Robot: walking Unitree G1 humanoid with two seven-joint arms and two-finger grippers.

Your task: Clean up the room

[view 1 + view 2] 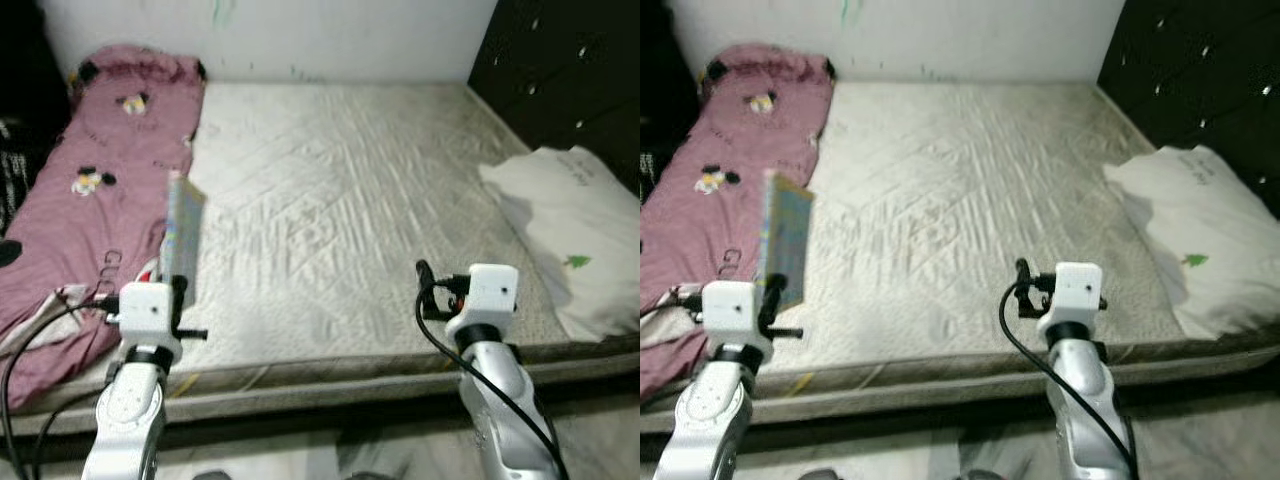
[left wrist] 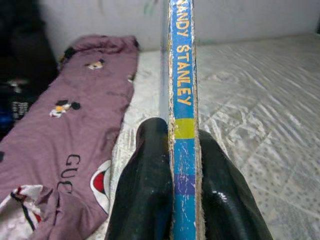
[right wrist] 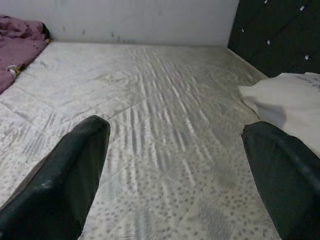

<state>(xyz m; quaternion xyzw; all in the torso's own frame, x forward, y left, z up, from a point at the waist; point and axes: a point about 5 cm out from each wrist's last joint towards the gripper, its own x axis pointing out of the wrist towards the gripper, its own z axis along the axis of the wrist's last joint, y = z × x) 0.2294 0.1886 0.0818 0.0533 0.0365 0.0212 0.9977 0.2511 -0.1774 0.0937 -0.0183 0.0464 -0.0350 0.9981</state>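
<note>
At lower left, the left gripper [image 2: 182,200] clamps a thin, stiff, light book [image 1: 181,235] upright by its lower spine. At lower centre, the right gripper [image 3: 175,185] hovers, fingers apart. Behind: bare quilted mattress [image 1: 340,200], maroon blanket [image 1: 90,200] left, white pillow [image 1: 575,230] right.

Two silver arms rise from the bottom edge of the head view. At lower left, the left gripper [image 2: 182,200] has its black fingers [image 2: 147,185] clamped on a thin book [image 1: 182,235], held upright. At lower right of centre, the right gripper [image 3: 175,175] has its fingers [image 3: 70,175] spread wide, holding nothing.
</note>
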